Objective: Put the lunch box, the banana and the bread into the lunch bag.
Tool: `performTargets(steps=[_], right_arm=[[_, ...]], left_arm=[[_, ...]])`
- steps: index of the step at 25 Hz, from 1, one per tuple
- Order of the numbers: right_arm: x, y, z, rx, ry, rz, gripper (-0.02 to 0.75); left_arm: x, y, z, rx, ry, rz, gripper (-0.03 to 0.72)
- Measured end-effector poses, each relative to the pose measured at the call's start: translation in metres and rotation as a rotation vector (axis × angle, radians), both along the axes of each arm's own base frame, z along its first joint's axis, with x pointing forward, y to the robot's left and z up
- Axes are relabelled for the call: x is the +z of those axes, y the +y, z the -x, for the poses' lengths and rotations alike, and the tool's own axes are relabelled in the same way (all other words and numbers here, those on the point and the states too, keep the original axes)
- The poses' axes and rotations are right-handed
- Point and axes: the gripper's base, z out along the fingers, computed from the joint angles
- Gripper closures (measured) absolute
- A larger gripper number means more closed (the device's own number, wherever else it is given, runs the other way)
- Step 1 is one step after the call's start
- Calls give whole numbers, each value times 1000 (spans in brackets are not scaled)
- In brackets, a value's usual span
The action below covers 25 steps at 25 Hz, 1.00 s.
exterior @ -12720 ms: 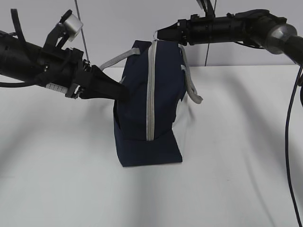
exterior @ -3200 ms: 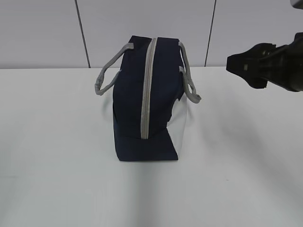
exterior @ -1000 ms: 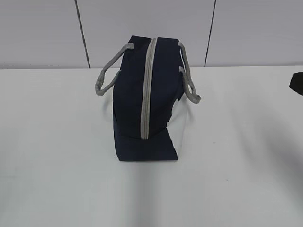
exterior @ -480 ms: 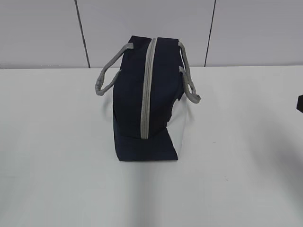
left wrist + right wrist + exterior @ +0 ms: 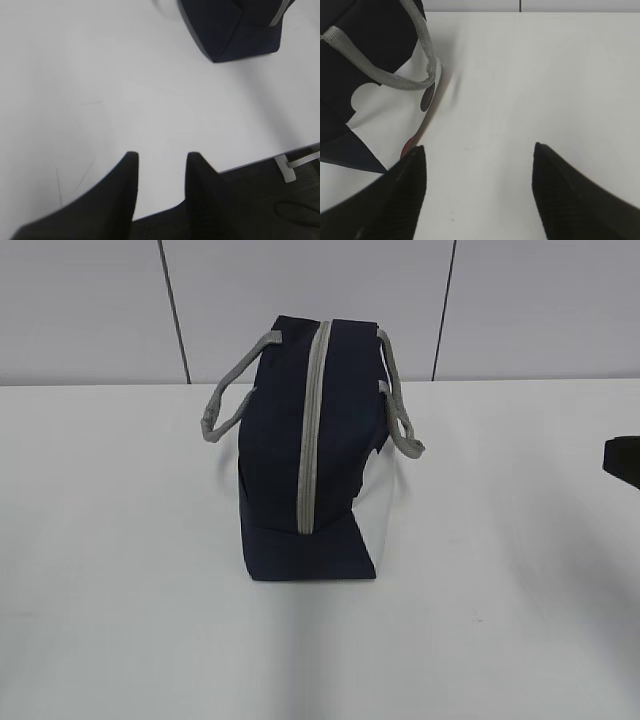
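The navy lunch bag [image 5: 315,455] stands upright on the white table, its grey zipper [image 5: 311,430] shut along the top and near end. Its grey strap handles [image 5: 225,395] hang to both sides. In the left wrist view a bag corner [image 5: 235,27] shows at the top right. In the right wrist view the bag's white side panel [image 5: 385,117] and a handle [image 5: 395,82] show at the left. My left gripper [image 5: 160,157] is open and empty over bare table near its edge. My right gripper [image 5: 477,150] is open and empty, right of the bag; only its tip [image 5: 622,458] shows in the exterior view. The lunch box, banana and bread are out of view.
The white table [image 5: 120,590] runs back to a grey panelled wall [image 5: 100,310]. The table's edge and dark floor with a white frame foot [image 5: 295,162] show in the left wrist view.
Both arms have drawn away from the bag since the earliest frame. The left arm has left the exterior view. The right gripper's tip has crept slightly back in at the right edge.
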Motion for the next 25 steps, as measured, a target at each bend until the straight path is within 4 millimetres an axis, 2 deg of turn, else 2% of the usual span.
performTargets(steps=[4, 7, 10, 19, 25], right_arm=[[12, -1, 12, 1, -69, -14, 246], [31, -3, 35, 9, -182, -22, 246], [39, -8, 63, 9, -221, -8, 246], [25, -11, 139, 34, -112, 82, 246], [10, -19, 166, -62, -18, 104, 246]], left_arm=[[0, 0, 0, 0, 0, 0, 443], [0, 0, 0, 0, 0, 0, 443], [0, 0, 0, 0, 0, 0, 444], [0, 0, 0, 0, 0, 0, 444], [0, 0, 0, 0, 0, 0, 444]])
